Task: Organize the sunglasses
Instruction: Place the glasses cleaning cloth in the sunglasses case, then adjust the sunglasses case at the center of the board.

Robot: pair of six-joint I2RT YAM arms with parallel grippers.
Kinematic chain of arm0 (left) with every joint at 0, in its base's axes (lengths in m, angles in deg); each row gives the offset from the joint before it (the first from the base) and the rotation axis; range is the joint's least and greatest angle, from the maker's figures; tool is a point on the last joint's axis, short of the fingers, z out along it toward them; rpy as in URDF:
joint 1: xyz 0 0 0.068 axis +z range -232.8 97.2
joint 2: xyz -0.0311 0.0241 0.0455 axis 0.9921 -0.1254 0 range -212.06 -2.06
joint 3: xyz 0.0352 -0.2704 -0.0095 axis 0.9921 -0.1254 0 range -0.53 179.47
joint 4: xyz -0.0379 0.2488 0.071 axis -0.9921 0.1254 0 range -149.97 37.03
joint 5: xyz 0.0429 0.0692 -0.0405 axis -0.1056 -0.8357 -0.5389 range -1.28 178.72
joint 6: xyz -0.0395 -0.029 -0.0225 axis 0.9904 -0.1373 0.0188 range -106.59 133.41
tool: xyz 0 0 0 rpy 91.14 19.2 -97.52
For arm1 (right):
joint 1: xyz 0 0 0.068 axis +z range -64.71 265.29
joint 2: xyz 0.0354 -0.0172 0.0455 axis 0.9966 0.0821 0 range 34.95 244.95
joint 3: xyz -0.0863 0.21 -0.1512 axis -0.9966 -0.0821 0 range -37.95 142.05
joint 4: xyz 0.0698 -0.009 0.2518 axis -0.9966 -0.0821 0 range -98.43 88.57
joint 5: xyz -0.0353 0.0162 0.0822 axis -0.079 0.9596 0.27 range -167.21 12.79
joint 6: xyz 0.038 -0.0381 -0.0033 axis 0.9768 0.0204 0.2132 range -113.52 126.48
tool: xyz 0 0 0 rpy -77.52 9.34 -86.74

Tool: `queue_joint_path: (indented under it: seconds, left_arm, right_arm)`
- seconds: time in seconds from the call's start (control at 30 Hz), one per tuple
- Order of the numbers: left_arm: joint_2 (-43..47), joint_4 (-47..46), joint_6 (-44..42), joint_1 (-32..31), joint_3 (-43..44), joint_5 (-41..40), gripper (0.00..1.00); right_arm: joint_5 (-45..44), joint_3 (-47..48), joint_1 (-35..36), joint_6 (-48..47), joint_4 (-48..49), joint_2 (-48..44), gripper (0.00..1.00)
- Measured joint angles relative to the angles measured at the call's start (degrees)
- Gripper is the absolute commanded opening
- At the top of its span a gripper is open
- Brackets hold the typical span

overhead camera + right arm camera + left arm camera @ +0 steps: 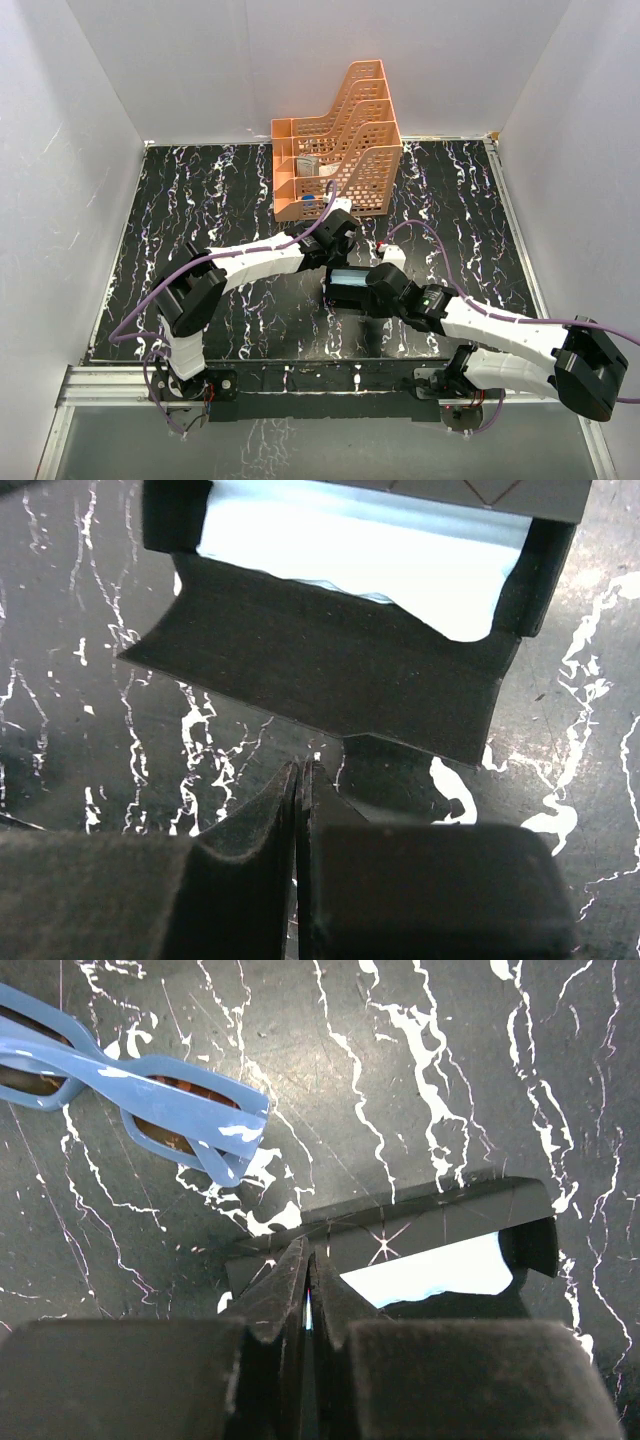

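The blue-framed sunglasses [150, 1100] lie folded on the black marbled table, up and left of my left gripper [308, 1255]; in the top view the left arm hides them. The black case [335, 296] lies open mid-table with the pale blue cloth [430, 1275] inside. My left gripper [338, 258] is shut, its tips in front of the left part of the raised case lid [440, 1215]. My right gripper [302, 768] is shut and empty, its tips at the near edge of the case's folded-out flap [330, 670]. The cloth [360, 550] shows beyond it.
An orange tiered desk organizer [340, 150] stands at the back centre, just behind the left gripper, with small items in its trays. White walls close in the table on the left, back and right. A metal rail runs along the near edge.
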Motion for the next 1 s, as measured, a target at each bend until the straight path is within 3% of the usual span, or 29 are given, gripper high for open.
queue_joint_path:
  seconds: [1.0]
  left_arm:
    - [-5.5, -3.2, -1.1, 1.1, 0.6, 0.7, 0.0]
  right_arm:
    - [-4.5, -2.0, -2.3, 1.8, 3.8, 6.6, 0.0]
